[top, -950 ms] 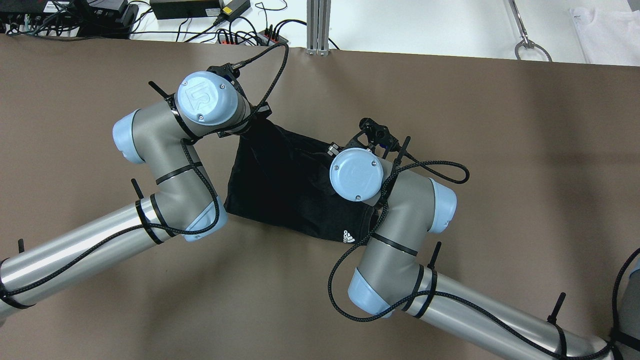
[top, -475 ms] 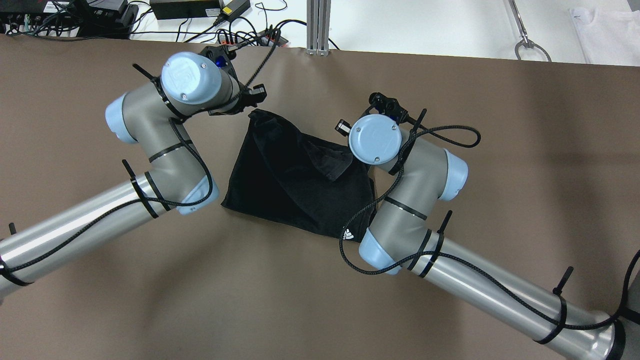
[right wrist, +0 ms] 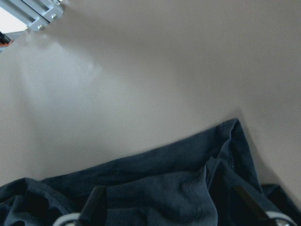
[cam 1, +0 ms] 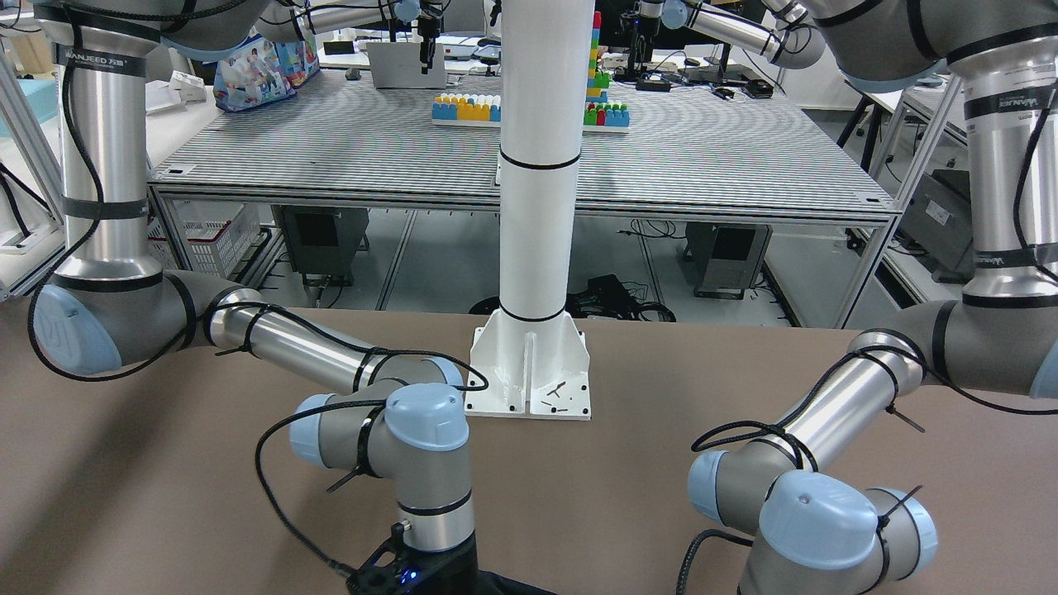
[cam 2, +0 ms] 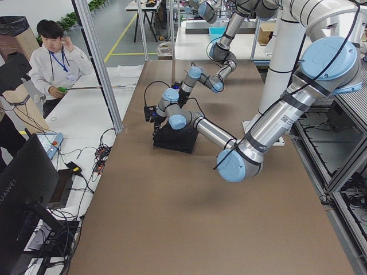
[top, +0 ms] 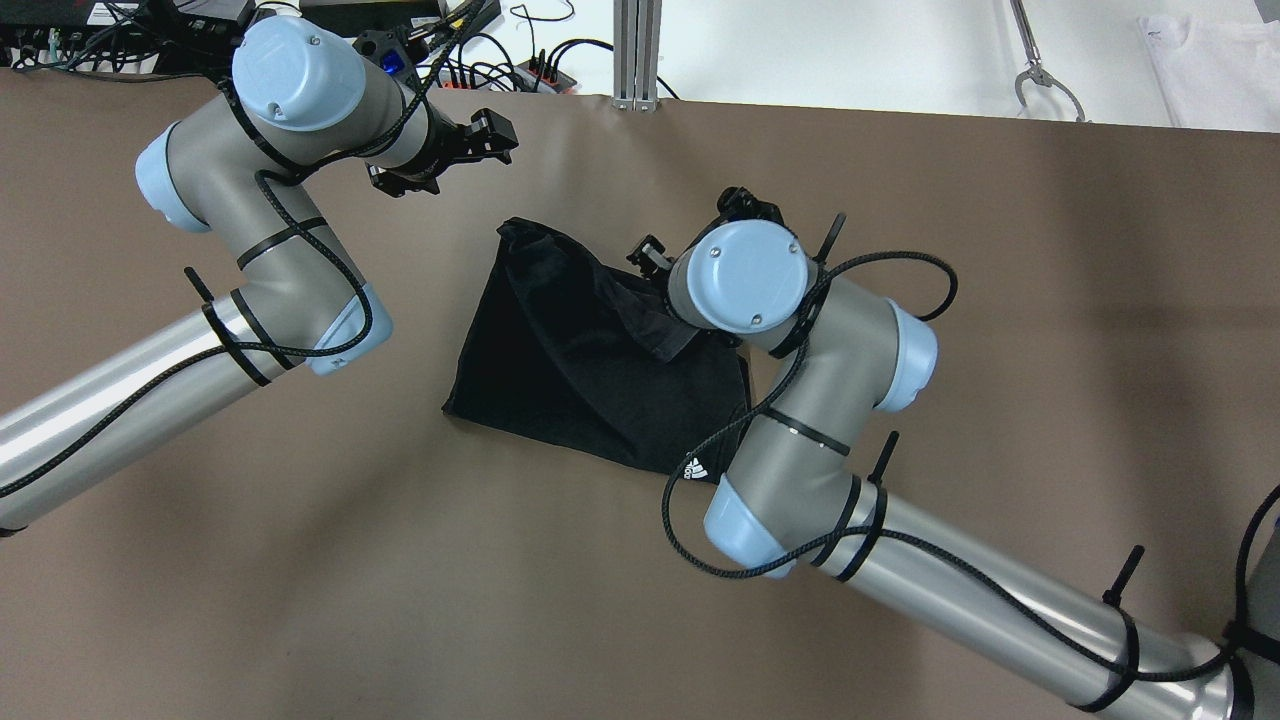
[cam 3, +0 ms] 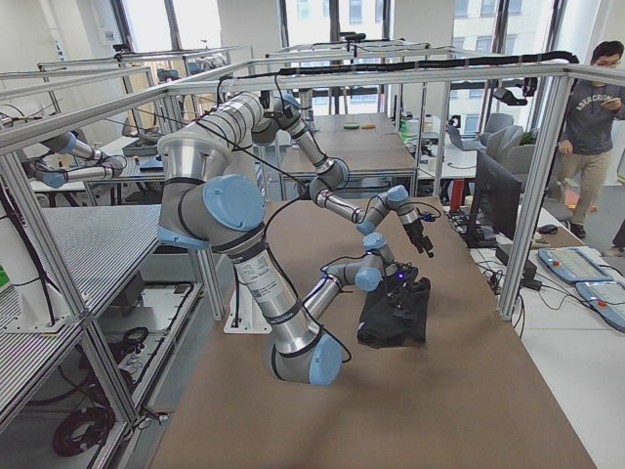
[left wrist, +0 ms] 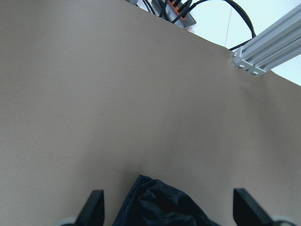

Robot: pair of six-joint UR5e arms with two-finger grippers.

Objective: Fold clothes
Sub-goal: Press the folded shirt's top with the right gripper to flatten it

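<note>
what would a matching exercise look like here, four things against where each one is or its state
1. left gripper
2. right gripper
3. black garment
4. white pole

A. lying crumpled on the table
B. open, over the garment
C. upright at the table's edge
D. open, over bare table beyond the garment's corner

Pairs: 1-D, 2-B, 3-A, 4-C

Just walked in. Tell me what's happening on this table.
The robot is folding a black garment on the brown table. The garment lies in a rough, wrinkled rectangle with one flap turned over on top. The left gripper is open and empty, up in the air beyond the garment's far corner. The right gripper is open too, poised over the garment's far edge by that flap. Neither one holds the cloth.
</note>
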